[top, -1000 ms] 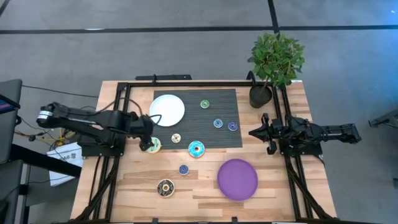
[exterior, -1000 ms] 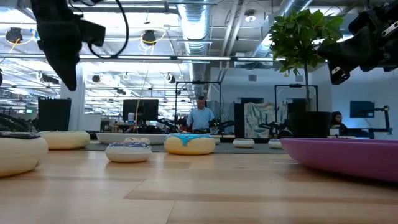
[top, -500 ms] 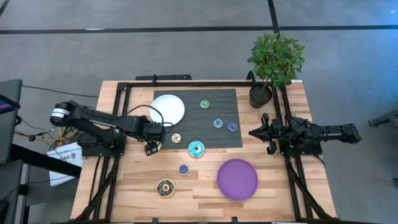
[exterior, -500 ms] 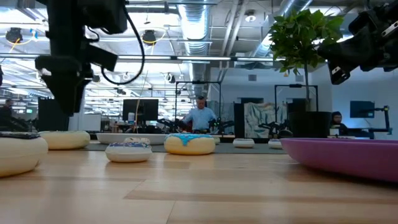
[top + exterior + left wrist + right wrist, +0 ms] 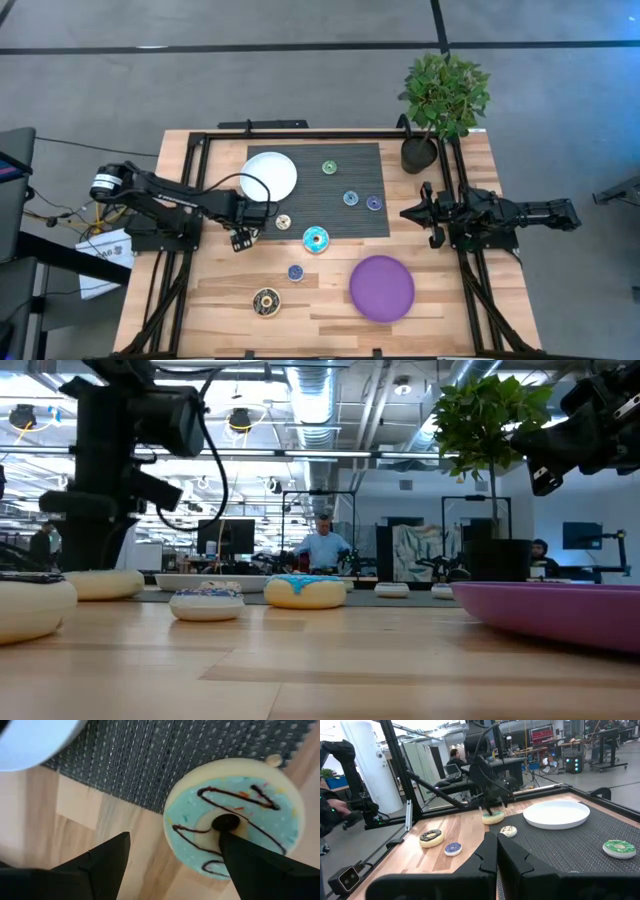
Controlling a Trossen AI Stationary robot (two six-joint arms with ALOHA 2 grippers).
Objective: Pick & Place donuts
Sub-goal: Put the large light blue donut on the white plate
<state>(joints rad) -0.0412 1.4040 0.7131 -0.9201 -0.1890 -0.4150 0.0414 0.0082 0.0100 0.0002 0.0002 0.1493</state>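
Observation:
My left gripper is open and low over a teal-iced donut with brown drizzle, which lies flat on the wood at the dark mat's near-left corner. One fingertip stands at the donut's hole, and the other is outside its rim. The low view shows the gripper just above that donut. Several more donuts lie flat: green, blue, purple, a small cream one, teal, blue and brown. My right gripper waits shut at the table's right side. My left gripper comes at the teal-iced donut from above, pointing down, with one fingertip at the hole and the other beyond the outer rim. Whether either finger touches the donut I cannot tell. The donut lies flat on the table.
A white plate sits on the dark mat just beyond my left gripper. A purple plate lies near the table's near right. A potted plant stands at the far right corner. Black frame rails run along the sides.
My left gripper has moved a little toward the table's right and come down over the teal-iced donut, which it now covers in the high view. The donuts and plates have stayed put.

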